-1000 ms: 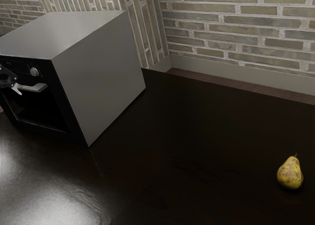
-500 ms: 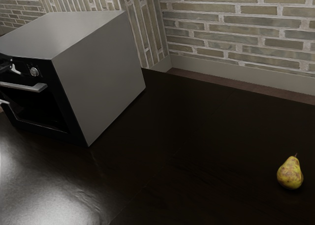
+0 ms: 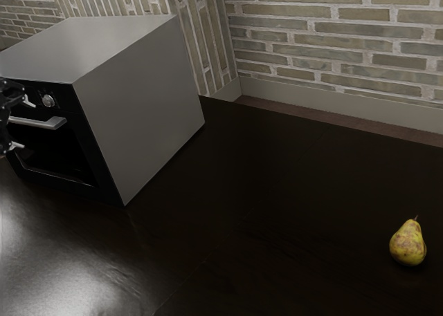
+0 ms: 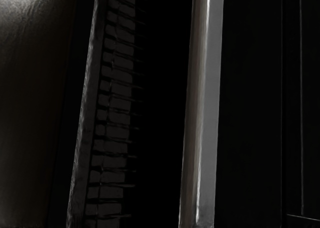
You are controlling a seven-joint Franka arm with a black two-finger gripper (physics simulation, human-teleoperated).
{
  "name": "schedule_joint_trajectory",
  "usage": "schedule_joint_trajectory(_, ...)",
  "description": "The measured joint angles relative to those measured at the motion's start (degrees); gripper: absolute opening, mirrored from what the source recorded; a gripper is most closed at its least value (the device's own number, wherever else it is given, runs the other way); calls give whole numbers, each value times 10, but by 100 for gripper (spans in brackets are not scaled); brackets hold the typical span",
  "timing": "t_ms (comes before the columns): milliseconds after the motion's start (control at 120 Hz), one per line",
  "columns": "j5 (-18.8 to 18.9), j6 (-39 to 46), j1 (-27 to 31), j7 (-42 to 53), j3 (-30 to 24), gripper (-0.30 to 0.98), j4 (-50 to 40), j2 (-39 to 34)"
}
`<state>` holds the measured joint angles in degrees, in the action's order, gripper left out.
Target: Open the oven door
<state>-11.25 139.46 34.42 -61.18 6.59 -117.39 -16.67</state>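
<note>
Our black two-finger pincer is spread wide at the front of the oven, at the exterior view's left edge, released and gripping nothing. One pale fingertip stands above the long, silvery metal bar handle and the other below it, so the bar lies between our parted tips. In the wrist view the same bar runs straight before our hand.

Directly behind the bar, facing the pincer, is the black rectangular oven door with its dark window, closed against the body. Beside the bar, the wrist view gives us a dim row of grey blocks divided by thin dark lines. Near our upper fingertip, a round silvery knob sits on the black control strip over the door.

Beyond the pincer stretches the boxy oven body, its side and top smooth grey. Beneath it and below our pincer spreads the glossy, near-black tabletop. Well apart from us, toward the exterior view's right, a yellow-green pear with brown speckles stands upright on that surface. Farthest off, past the table, rises a wall of tan and grey bricks above a plain pale baseboard.
</note>
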Motion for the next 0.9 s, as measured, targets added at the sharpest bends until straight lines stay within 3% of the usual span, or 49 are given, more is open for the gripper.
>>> schedule_joint_trajectory(900, -35, 33, 14, 5, -8, 68, -14, 37)
